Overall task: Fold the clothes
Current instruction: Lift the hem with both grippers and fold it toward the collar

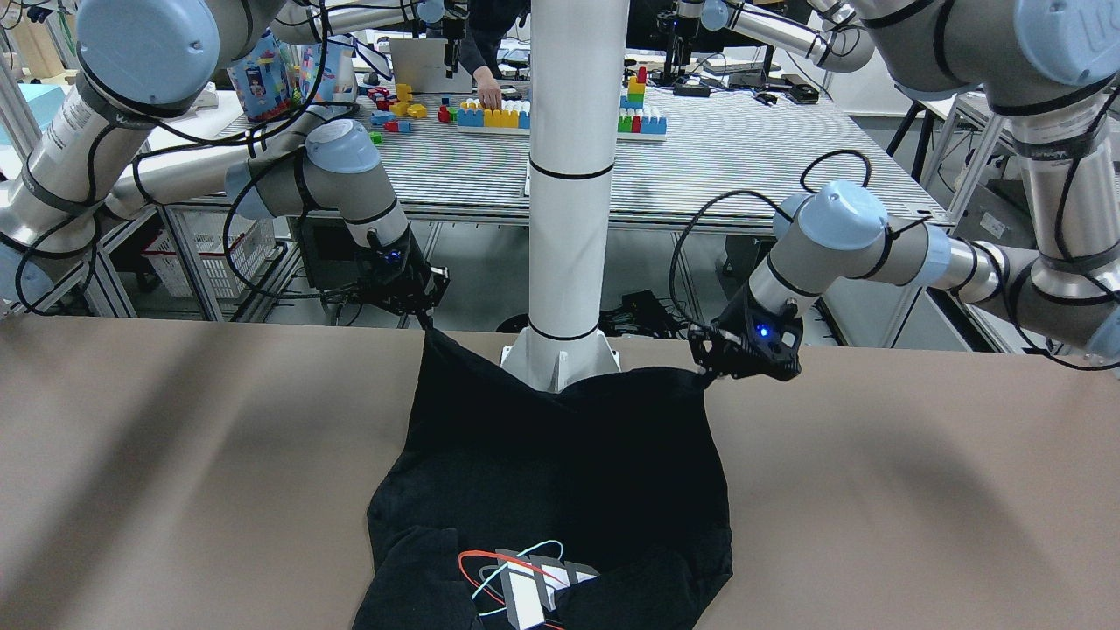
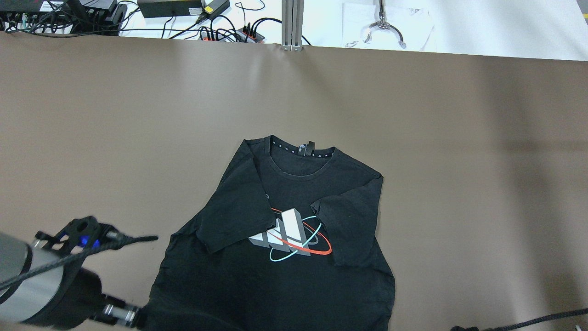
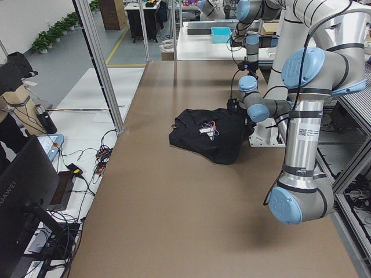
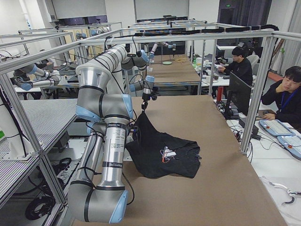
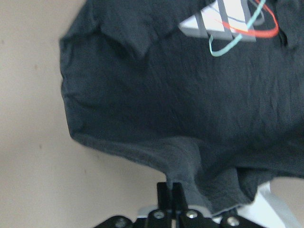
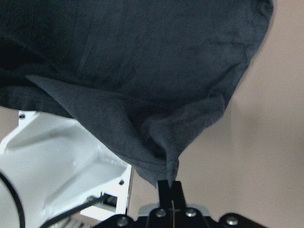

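Bright, even overhead light. Broad soft shadows band the brown counter (image 1: 175,455) in the front-facing and overhead views. The black garment (image 2: 275,285) is underexposed, folds barely legible. Wrist views slightly soft. Moiré on the striped background table (image 1: 744,157).

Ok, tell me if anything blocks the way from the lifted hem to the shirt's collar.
Nothing visible does. The left pincer and right pincer are both shut on the black shirt at its hem corners. Between hem and collar lie only the shirt's own folded-in sleeves. The white pillar base sits behind the hem.
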Controlling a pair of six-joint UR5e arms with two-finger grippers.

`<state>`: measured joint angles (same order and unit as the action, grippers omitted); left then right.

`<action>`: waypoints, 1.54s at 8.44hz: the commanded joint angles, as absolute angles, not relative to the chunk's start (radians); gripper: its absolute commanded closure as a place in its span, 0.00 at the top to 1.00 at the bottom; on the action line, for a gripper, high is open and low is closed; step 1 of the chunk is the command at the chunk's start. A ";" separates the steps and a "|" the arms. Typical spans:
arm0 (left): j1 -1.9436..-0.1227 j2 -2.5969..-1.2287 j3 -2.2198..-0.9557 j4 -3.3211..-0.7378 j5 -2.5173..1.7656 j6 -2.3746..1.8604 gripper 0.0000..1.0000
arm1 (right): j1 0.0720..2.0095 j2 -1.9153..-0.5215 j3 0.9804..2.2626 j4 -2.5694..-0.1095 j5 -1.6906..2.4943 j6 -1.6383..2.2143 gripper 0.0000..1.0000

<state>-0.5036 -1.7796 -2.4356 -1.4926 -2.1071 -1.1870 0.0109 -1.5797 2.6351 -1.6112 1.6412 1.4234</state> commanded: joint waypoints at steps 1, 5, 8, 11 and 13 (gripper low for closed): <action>-0.693 -1.908 -2.228 -1.493 -2.028 -1.186 0.00 | 0.238 -1.473 2.484 -1.615 1.629 1.425 0.00; -0.816 -2.075 -2.030 -1.489 -1.924 -1.186 0.00 | 0.553 -1.465 2.363 -1.615 1.775 1.271 0.00; -0.827 -2.263 -1.777 -1.497 -1.875 -1.177 0.00 | 0.662 -1.404 2.229 -1.615 1.802 1.098 0.00; -0.827 -2.338 -1.542 -1.604 -1.841 -1.126 0.00 | 0.680 -1.353 2.087 -1.606 1.806 1.077 0.00; -0.827 -2.339 -1.407 -1.725 -1.839 -1.123 0.00 | 0.677 -1.315 1.985 -1.597 1.804 1.068 0.00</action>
<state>-0.8265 -2.3314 -1.5330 -1.6176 -1.8442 -1.1322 0.6771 -1.3509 2.0793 -1.6069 1.8049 1.0778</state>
